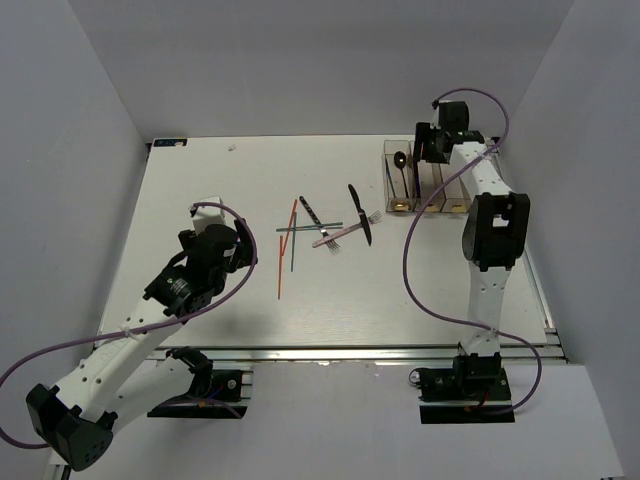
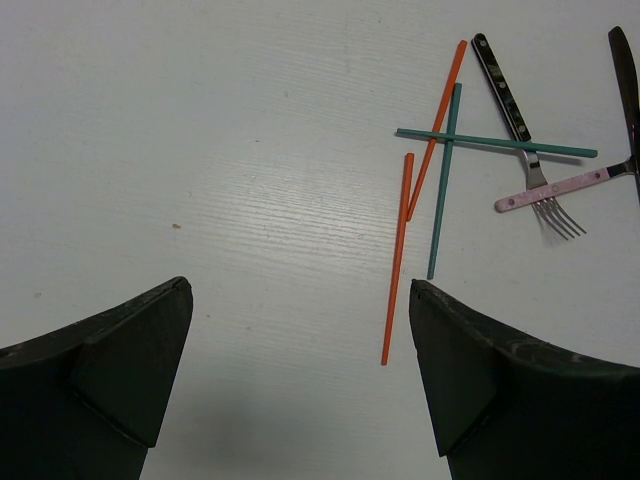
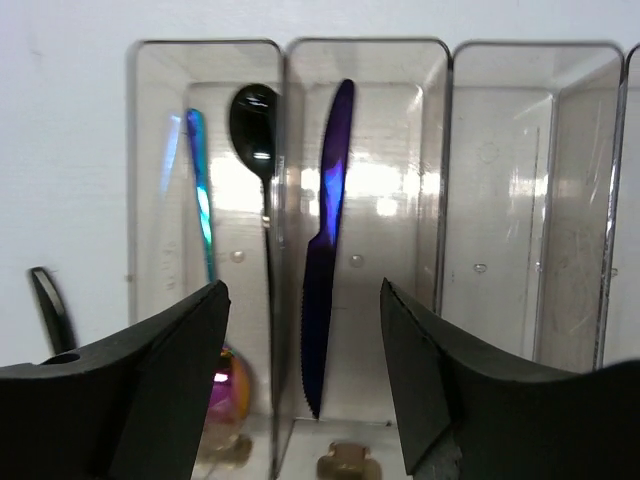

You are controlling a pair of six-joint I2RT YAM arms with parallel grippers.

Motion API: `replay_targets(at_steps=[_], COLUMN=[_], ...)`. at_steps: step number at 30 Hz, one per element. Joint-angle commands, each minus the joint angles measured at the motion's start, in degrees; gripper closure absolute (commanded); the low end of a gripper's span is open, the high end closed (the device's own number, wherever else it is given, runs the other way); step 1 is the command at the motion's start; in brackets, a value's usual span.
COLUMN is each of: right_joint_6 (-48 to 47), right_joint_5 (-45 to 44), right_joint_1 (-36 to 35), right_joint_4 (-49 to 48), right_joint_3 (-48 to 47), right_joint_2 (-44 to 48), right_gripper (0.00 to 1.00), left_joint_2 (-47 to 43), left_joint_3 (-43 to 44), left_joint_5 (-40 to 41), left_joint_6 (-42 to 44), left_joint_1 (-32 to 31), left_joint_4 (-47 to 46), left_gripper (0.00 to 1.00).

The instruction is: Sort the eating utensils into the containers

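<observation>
The containers (image 1: 440,190) are a row of clear bins at the back right. In the right wrist view the leftmost bin (image 3: 160,150) holds a black spoon (image 3: 255,125) and a blue-handled spoon (image 3: 200,190), and the bin beside it holds a dark purple knife (image 3: 325,250). My right gripper (image 3: 305,380) hovers over these bins, open and empty; it also shows in the top view (image 1: 432,150). My left gripper (image 2: 300,340) is open and empty just left of two orange chopsticks (image 2: 397,260). Beyond them lie two green chopsticks (image 2: 444,180), a dark-handled fork (image 2: 510,105) and a pink-handled fork (image 2: 560,188).
A black knife-like piece (image 1: 359,214) lies across the pink-handled fork mid-table. The two right-hand bins (image 3: 520,200) hold nothing that I can see. White walls stand round the table on three sides.
</observation>
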State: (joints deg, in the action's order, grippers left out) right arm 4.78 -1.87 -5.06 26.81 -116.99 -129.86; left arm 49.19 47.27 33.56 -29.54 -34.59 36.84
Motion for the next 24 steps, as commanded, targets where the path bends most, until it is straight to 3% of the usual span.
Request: replay_targets(at_steps=[1,2,5,11,18,24], right_joint_6=[-0.81,-0.99,-1.08,-3.02,-2.14,-1.08], right_joint_5=[1.88,-0.92,3.96,-0.04,-0.59,-0.33], right_joint_1=[-4.07,-6.17,-9.16,-17.16,-20.25,-21.57], right_joint_4=[-0.80,-0.27,-0.52,1.31,8.87,9.67], right_joint_3=[0.00,0.09,3.94,5.98,3.26,5.72], right_joint_2=[7.78,7.87,9.71,10.25,4.89,3.39], right_gripper=[0.33,0.33,0.35,0.39,0.40,0.44], left_joint_2=[-0.32,-0.23,-0.41,-0.67,-1.02,-1.02], left_joint_3=[0.46,0.55,0.46,0.55,0.37,0.46], left_joint_5=[-0.25,-0.08,0.01,-0.25,-0.78,-0.95], left_joint_6=[0.36,0.36,0.27,0.27,0.36,0.36], left_joint_1=[0.05,0.05,-0.04,-0.04,0.05,-0.04], left_joint_4=[-0.89,-0.81,-0.72,-0.81,-1.07,-1.07], left_gripper=[0.02,0.02,0.02,0.02,0.02,0.02])
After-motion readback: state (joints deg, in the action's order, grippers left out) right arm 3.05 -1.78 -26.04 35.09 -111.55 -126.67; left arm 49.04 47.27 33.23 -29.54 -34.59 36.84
